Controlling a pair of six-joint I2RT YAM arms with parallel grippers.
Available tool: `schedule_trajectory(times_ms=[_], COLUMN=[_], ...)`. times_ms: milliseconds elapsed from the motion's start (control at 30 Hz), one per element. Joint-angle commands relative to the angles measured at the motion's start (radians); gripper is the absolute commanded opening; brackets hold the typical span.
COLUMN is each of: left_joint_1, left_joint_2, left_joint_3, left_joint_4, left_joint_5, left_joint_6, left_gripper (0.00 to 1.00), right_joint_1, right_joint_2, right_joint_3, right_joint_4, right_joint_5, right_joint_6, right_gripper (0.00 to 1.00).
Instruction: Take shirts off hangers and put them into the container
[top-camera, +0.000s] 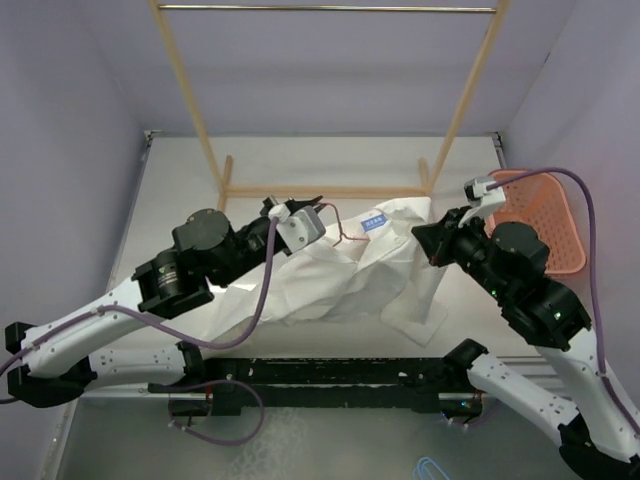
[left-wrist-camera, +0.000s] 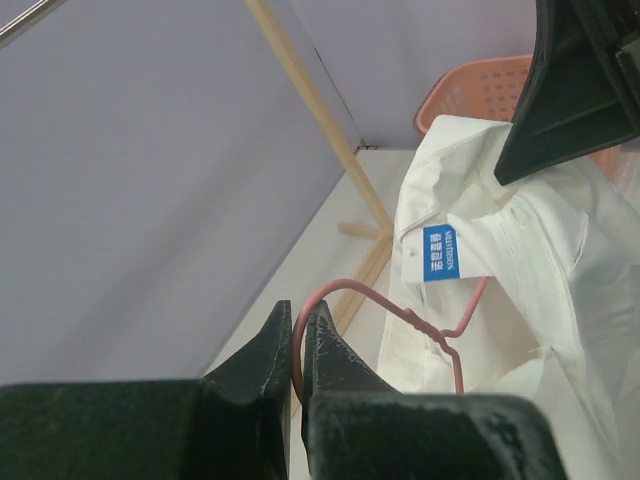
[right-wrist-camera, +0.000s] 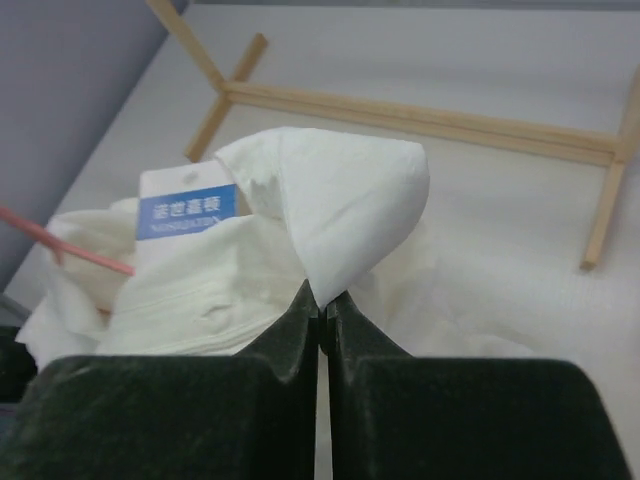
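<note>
Now left tool (left-wrist-camera: 297, 316) clenched on hanger (left-wrist-camera: 345, 284) hook, hook pointing leftward; right tool (right-wrist-camera: 320, 296) pinching shirt (right-wrist-camera: 330, 190) fold.

A wooden rack (top-camera: 370, 191) stands on the pale table (top-camera: 300, 160), with a metal rail (top-camera: 325, 8) across its top. Lavender walls (top-camera: 60, 120) rise behind and beside the rack.
</note>
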Motion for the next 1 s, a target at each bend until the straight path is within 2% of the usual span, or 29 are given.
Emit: schedule_trajectory(times_ms=[0,33,67,133,167,267,367,500,633,667,800,967], left_joint_1=[0.007,0.007,0.007,0.006,0.006,0.006,0.006,0.006,0.006,0.006,0.006,0.006], left_joint_2=[0.096,0.122,0.143,0.18,0.193,0.204,0.192,0.127,0.042,0.032,0.041,0.027], left_joint_3=[0.048,0.07,0.091,0.12,0.121,0.119,0.103,0.037,-0.031,-0.023,0.082,0.047], left_joint_4=[0.186,0.192,0.199,0.223,0.247,0.32,0.387,0.582,0.765,0.745,0.436,0.387], left_joint_5=[-0.003,0.022,0.052,0.108,0.121,0.102,0.046,-0.002,0.056,0.076,0.17,0.166], left_joint_6=[0.069,0.074,0.08,0.13,0.164,0.221,0.277,0.332,0.341,0.331,0.264,0.219], left_gripper=[0.0,0.0,0.0,0.0,0.0,0.0,0.0,0.0,0.0,0.0,0.0,0.0], right_joint_1=[0.003,0.003,0.004,0.004,0.004,0.003,0.004,0.003,0.004,0.004,0.004,0.003], right_joint_2=[0.047,0.067,0.087,0.114,0.115,0.103,0.1,0.123,0.129,0.127,0.103,0.084], right_joint_3=[0.073,0.091,0.112,0.141,0.15,0.167,0.181,0.168,0.14,0.137,0.142,0.154], right_joint_4=[0.121,0.117,0.111,0.105,0.11,0.116,0.064,-0.01,0.019,0.033,0.085,0.175], right_joint_5=[-0.268,-0.293,-0.31,-0.323,-0.327,-0.29,-0.181,-0.074,0.014,0.036,0.042,0.007], right_joint_6=[-0.033,-0.045,-0.06,-0.064,-0.065,-0.064,-0.059,-0.047,-0.039,-0.037,-0.029,-0.021], right_gripper=[0.08,0.23,0.42,0.94,1.0,1.0,1.0,1.0,1.0,1.0,1.0,0.98])
